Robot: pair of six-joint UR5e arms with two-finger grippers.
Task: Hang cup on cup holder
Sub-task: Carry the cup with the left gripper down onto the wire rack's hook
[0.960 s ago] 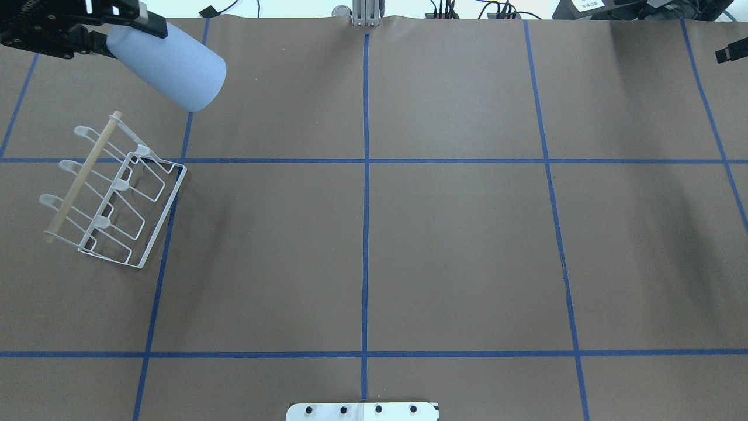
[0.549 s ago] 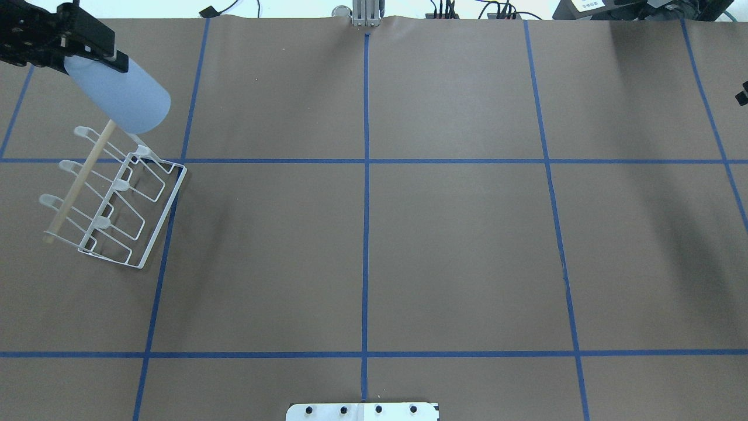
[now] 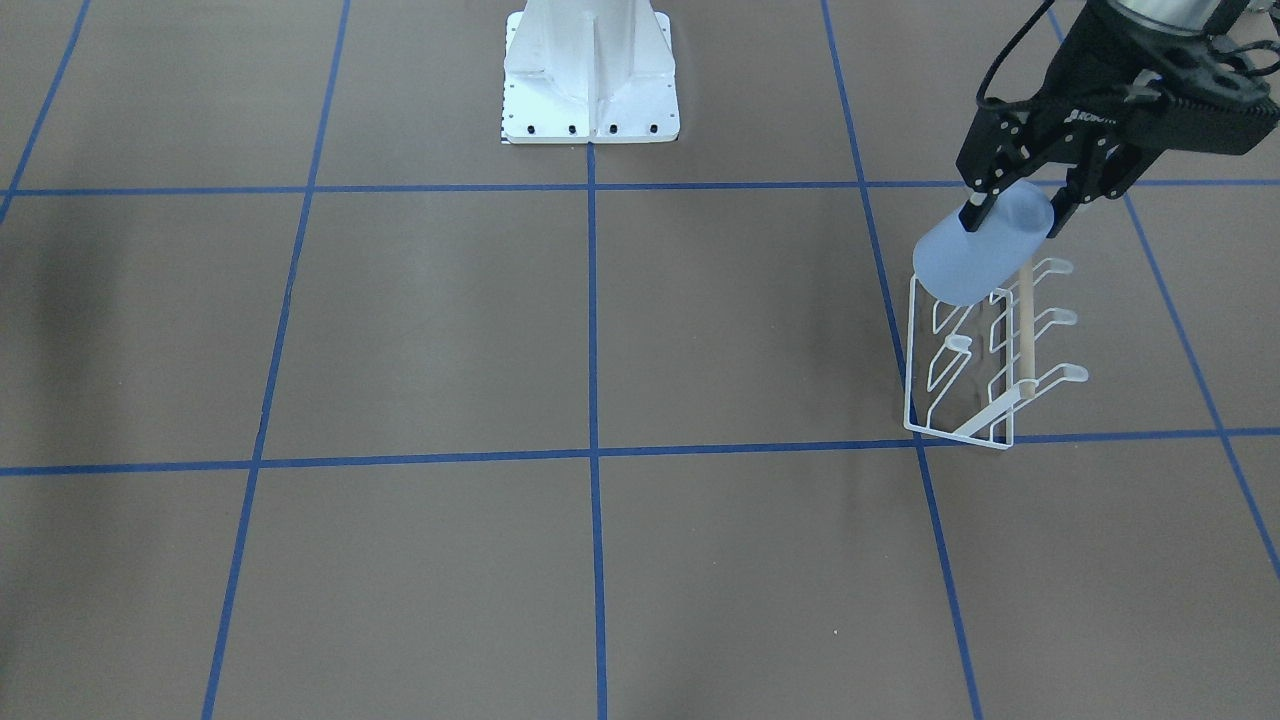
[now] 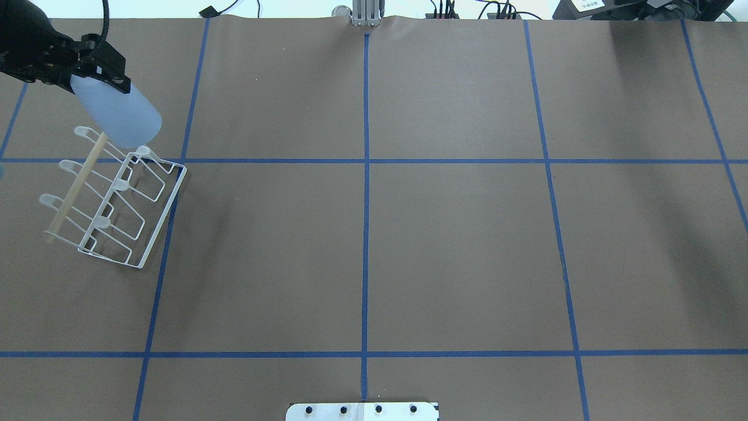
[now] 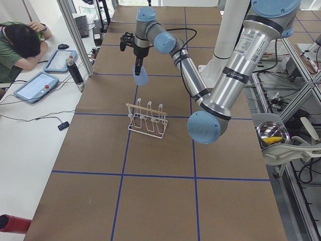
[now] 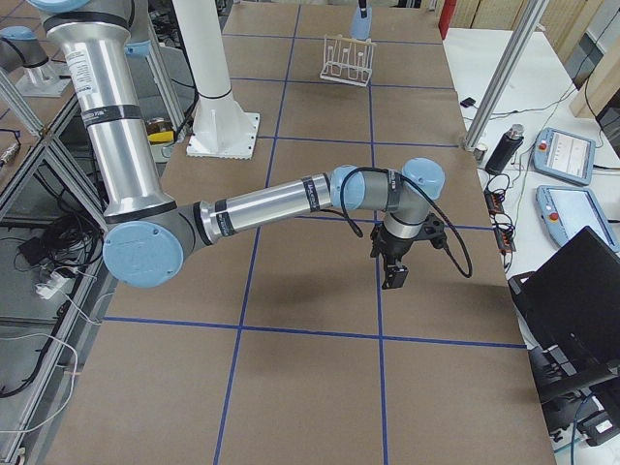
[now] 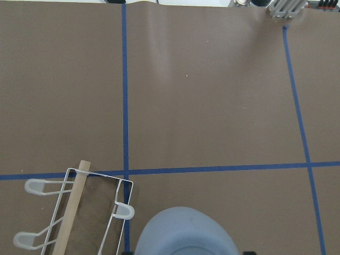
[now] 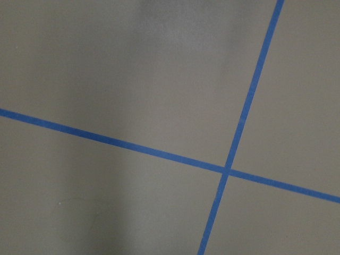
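The cup [image 3: 965, 265] is clamped by its narrow end in the left pincer [image 3: 1017, 205] near the tabletop's far-left corner, long axis tilted, wide end aimed down at the cup holder's [image 4: 72, 193] far-end prongs, so probably just a short drop's needed.
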